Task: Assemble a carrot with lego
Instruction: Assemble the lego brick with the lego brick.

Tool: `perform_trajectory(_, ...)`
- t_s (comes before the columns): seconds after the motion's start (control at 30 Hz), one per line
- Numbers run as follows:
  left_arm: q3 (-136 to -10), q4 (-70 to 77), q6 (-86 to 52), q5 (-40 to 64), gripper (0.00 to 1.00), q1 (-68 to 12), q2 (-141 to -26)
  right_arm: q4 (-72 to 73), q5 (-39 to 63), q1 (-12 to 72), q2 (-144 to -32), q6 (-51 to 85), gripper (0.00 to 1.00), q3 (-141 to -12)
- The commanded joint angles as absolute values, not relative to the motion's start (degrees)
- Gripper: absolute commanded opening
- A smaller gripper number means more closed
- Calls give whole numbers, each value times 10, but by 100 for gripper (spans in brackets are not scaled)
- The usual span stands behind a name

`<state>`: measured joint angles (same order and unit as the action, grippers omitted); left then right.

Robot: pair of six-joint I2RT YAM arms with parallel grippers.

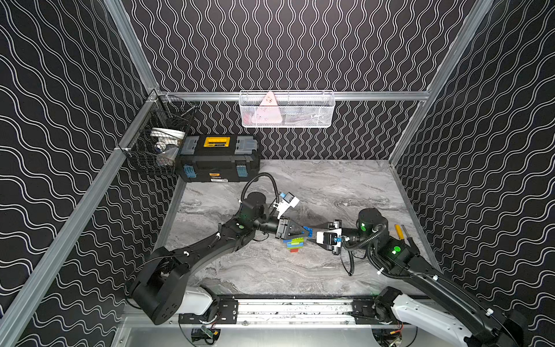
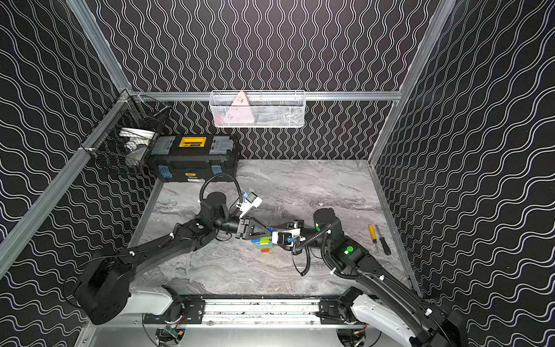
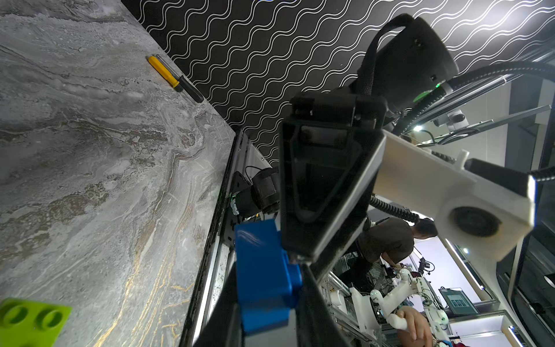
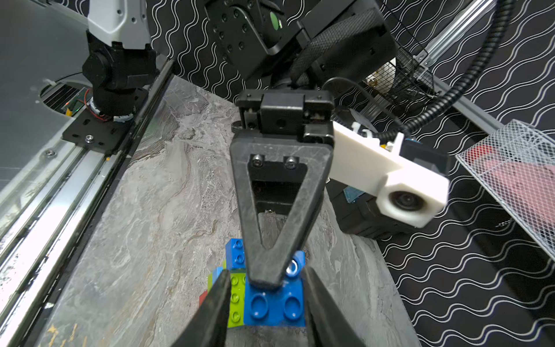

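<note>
The left gripper (image 1: 302, 232) clamped the blue brick (image 3: 261, 270) against the carrot (image 1: 294, 245), likely for seating; the right gripper (image 4: 265, 288) flanked it narrowly, grip unclear.

Left claw (image 1: 304, 232) clamped, meeting right claw (image 1: 312, 239)

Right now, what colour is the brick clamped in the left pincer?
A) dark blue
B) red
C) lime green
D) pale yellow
A: the left wrist view shows a dark blue brick gripped between the fingers of the left pincer.
</note>
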<state>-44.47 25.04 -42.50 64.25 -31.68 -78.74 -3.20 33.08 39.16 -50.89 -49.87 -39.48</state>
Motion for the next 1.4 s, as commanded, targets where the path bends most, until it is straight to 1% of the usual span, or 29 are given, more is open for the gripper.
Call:
perform_trajectory(0.0,-440,302,-453,650,0,-316,-789,-50,322,397,-518,-527,44,-403)
perform_trajectory(0.1,-440,300,-454,650,0,-318,-789,-42,317,399,-523,-528,43,-402)
perform_trajectory(0.23,-437,310,-462,649,0,-318,-789,-31,310,403,-526,-529,37,-400)
perform_trajectory(0.27,-436,314,-465,650,0,-318,-789,-36,304,405,-529,-534,37,-402)
perform_trajectory(0.37,-436,315,-466,650,0,-318,-788,-31,288,408,-534,-543,43,-401)
perform_trajectory(0.67,-432,320,-471,646,0,-318,-789,-14,270,409,-530,-544,44,-399)
perform_trajectory(0.7,-431,325,-474,647,0,-318,-789,-7,265,409,-528,-543,47,-397)
perform_trajectory(0.77,-430,329,-477,647,0,-318,-788,7,255,409,-522,-543,66,-389)
perform_trajectory(0.8,-430,330,-477,648,0,-318,-789,6,251,409,-519,-545,68,-388)
perform_trajectory(0.83,-429,330,-476,648,0,-317,-788,6,249,409,-518,-545,67,-388)
perform_trajectory(0.87,-429,328,-476,646,0,-317,-789,2,253,409,-518,-545,65,-390)
perform_trajectory(1.0,-430,324,-474,644,0,-317,-790,-11,265,410,-520,-548,43,-399)
perform_trajectory(1.17,-430,323,-475,642,0,-318,-792,-4,263,412,-519,-547,39,-397)
perform_trajectory(1.37,-428,325,-478,640,0,-318,-793,-2,249,415,-518,-556,24,-393)
